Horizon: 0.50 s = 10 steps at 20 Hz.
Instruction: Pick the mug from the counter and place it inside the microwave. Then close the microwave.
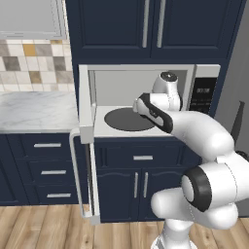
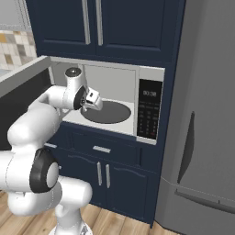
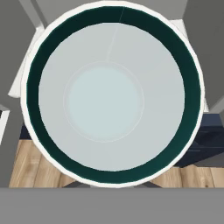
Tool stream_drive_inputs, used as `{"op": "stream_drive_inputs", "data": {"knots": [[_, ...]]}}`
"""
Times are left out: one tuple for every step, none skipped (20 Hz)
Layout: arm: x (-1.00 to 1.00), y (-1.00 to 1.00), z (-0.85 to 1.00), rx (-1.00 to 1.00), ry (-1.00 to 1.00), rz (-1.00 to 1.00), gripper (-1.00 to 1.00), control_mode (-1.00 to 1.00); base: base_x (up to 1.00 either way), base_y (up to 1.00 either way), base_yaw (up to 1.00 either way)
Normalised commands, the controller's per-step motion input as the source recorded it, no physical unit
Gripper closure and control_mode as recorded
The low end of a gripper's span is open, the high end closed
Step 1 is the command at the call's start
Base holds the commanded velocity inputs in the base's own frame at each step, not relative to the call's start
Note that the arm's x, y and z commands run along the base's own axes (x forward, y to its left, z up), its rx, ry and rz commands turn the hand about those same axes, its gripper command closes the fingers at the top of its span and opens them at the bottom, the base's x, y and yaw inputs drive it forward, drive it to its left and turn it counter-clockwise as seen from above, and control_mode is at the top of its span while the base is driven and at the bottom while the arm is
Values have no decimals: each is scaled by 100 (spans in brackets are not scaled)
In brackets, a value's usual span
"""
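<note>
1. The microwave stands open, its door swung wide to the left of the microwave's mouth, so nothing blocks the way in
2. The mug is off the counter, which lies left of the microwave past the open door; picking it up looks done
3. From the hand view I look straight down into the mug: white rim all round, dark green inner wall, pale bottom, with the wooden floor and navy cabinet fronts in front of the microwave showing past its edge. With nothing under it, I judge it is hanging in the air rather than resting on anything
4. The gripper sits at the front of the microwave's opening, over the near left part of the dark turntable. Its jaws are clenched, and since the mug hangs right below the hand I take it they are pinching the mug's wall, though the fingers themselves are hidden
5. The mug therefore seems to be at the microwave's threshold, not yet set down inside; I cannot tell exactly how far past the sill it is
6. Left to do, as I judge it: carry the mug further into the microwave, lower it onto the turntable, let go, draw the arm out of the microwave
7. Then the door must be swung from the left back across the microwave's mouth until it closes; that step is not begun
</note>
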Motion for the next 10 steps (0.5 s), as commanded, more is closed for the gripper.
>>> {"op": "stream_drive_inputs", "data": {"knots": [[31,0,-32,0,0,0,100,-100,0,0,0],[31,0,-36,0,0,0,100,-100,0,0,0],[27,0,-36,0,1,0,100,-100,0,0,0],[24,0,-37,0,1,0,100,-100,0,0,0],[24,0,-34,0,1,0,100,-100,0,0,0],[21,0,-32,0,1,0,100,-100,0,0,0],[24,0,-21,0,0,0,100,-100,0,0,0],[22,0,-12,0,0,0,100,-100,0,0,0],[22,0,-4,0,0,0,100,-100,0,0,0],[21,0,-2,0,0,0,100,-100,0,0,0]]}}
